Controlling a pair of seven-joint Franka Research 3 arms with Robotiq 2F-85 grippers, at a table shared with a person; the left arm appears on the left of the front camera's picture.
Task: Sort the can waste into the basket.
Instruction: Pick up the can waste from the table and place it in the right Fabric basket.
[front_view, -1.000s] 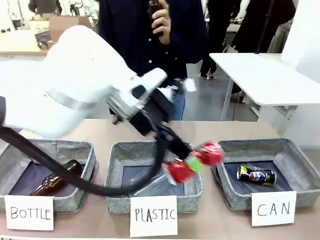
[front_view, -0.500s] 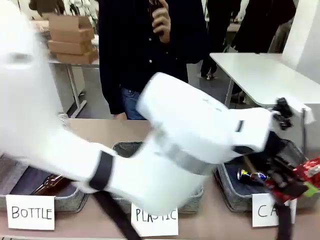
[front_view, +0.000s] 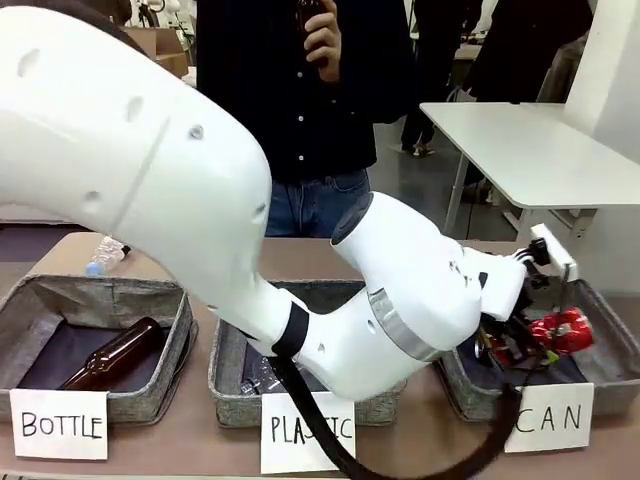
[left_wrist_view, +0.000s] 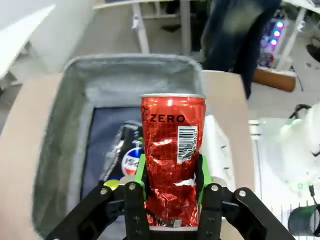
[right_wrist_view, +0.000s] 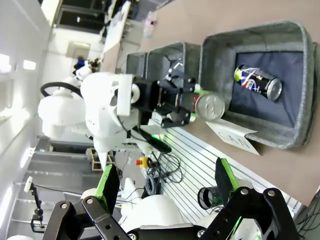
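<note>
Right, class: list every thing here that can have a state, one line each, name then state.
red can: crumpled, gripped, not yet in the CAN basket
left gripper: shut on the red can
right gripper: open, empty
dark can: lying on its side in the CAN basket
brown bottle: lying in the BOTTLE basket

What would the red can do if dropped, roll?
The red can looks thin and light: it's crumpled where the hand squeezes it. It might roll a bit, but the dents and the walls of the bin would likely stop it.
</note>
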